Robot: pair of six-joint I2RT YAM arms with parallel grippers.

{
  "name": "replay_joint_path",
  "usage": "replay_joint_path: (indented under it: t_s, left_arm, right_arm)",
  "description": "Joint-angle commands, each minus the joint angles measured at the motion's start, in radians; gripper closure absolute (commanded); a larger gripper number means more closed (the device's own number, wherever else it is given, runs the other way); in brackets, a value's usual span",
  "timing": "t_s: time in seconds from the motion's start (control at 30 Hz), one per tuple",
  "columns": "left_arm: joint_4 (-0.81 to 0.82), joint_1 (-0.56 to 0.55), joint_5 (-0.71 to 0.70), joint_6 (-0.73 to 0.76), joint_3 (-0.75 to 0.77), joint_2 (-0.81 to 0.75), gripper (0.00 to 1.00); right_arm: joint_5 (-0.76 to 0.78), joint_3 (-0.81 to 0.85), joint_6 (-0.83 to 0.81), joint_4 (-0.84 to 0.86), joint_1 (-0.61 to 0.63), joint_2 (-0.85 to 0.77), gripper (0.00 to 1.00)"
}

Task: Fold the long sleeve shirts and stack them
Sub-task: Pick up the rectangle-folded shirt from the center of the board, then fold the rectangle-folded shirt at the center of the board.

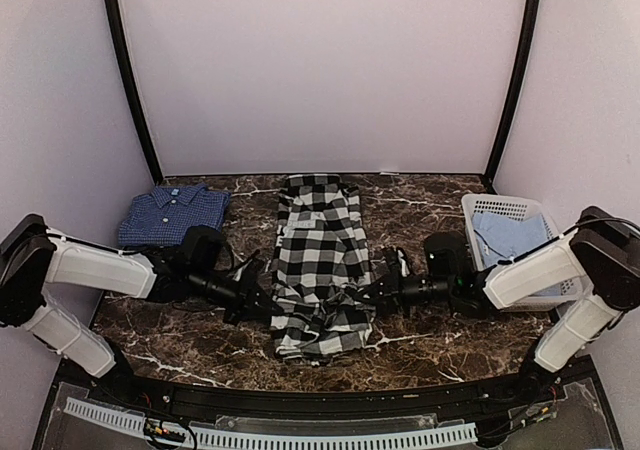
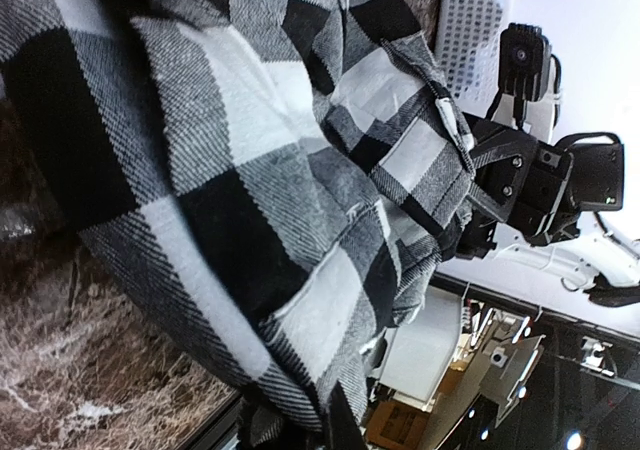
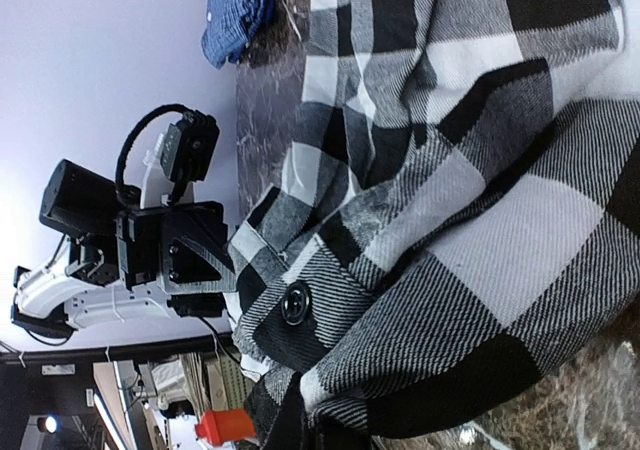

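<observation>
The black-and-white checked shirt lies lengthwise down the middle of the table, its near part bunched up. My left gripper is at its left edge and my right gripper at its right edge, facing each other, each shut on a pinch of the cloth. In both wrist views the checked shirt fills much of the frame above my own fingertips. A dark button shows on it. The dark blue shirt lies folded at the back left, apart from both grippers.
A white slotted basket holding light blue cloth stands at the right, just behind my right arm. The table is dark marble. Black poles and pale walls close in the back and sides.
</observation>
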Motion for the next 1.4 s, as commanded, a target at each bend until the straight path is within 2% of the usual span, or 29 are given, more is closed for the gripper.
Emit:
replay_joint_path:
  t_s: [0.0,0.27,0.4,0.57,0.7,0.97,1.2,1.37]
  left_arm:
    - [0.111,0.074,0.042,-0.088,0.057,0.053,1.00]
    - [0.289,0.222,0.085,-0.155,0.207,0.287,1.00]
    - [0.407,0.291,0.078,-0.208,0.294,0.443,1.00]
    - [0.434,0.305,0.056,-0.215,0.395,0.619,1.00]
    - [0.436,0.305,0.025,-0.217,0.386,0.666,1.00]
    - [0.396,0.279,0.015,-0.175,0.275,0.603,1.00]
    - [0.414,0.208,-0.038,-0.199,0.025,0.404,1.00]
    - [0.334,0.166,-0.073,-0.167,-0.021,0.288,0.99]
  right_arm:
    - [0.024,0.104,0.042,0.084,-0.058,0.048,1.00]
    - [-0.006,0.266,0.133,0.279,-0.172,0.316,1.00]
    - [-0.015,0.357,0.146,0.306,-0.227,0.447,1.00]
    - [-0.002,0.445,0.107,0.240,-0.253,0.561,1.00]
    - [0.021,0.474,0.042,0.155,-0.257,0.604,1.00]
    - [0.035,0.349,0.017,0.144,-0.209,0.547,1.00]
    - [0.082,0.092,0.105,0.279,-0.112,0.396,1.00]
    - [0.101,0.021,0.126,0.309,-0.075,0.317,1.00]
